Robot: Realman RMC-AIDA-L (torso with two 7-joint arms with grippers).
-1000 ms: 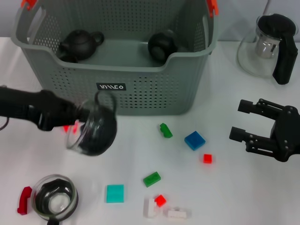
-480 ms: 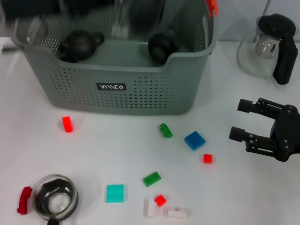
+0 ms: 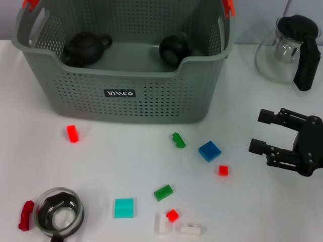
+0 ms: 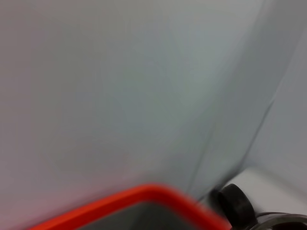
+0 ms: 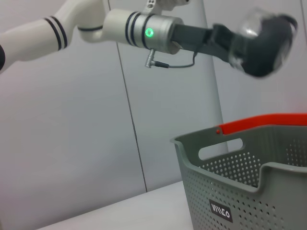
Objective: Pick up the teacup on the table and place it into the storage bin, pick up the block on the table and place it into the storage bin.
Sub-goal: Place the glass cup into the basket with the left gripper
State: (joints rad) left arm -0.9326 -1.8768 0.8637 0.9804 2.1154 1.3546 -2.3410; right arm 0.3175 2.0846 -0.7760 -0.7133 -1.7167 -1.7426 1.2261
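Evidently in the first step: carrying the teacup (image 5: 263,45), clamped in the left gripper (image 5: 240,39), high above the storage bin (image 5: 240,191), as seen from the right wrist view. Out of the head view altogether, so cannot tell exactly over which part of the bin. Not yet released.

Next, judging from this: bring the cup down inside the bin walls and open only once low, glass being unforgiving of a drop. Mind the two dark teapots (image 3: 86,46) already on the bin floor, one near each back corner; aim for the bare floor between them or towards the front wall. Mind also the tall rim with its orange clips (image 3: 229,7) at the handles on the way down.

After that, the block. Waiting over the table (image 3: 282,212) to the bin's right, the right gripper (image 3: 258,131), fingers apart and holding nothing. Nearest to it, the blue block (image 3: 209,150) and a small red block (image 3: 223,170), close beside each other, with open room around for a straight descent. Farther back, the glass pitcher (image 3: 282,55): keep clear of it when lifting towards the bin.
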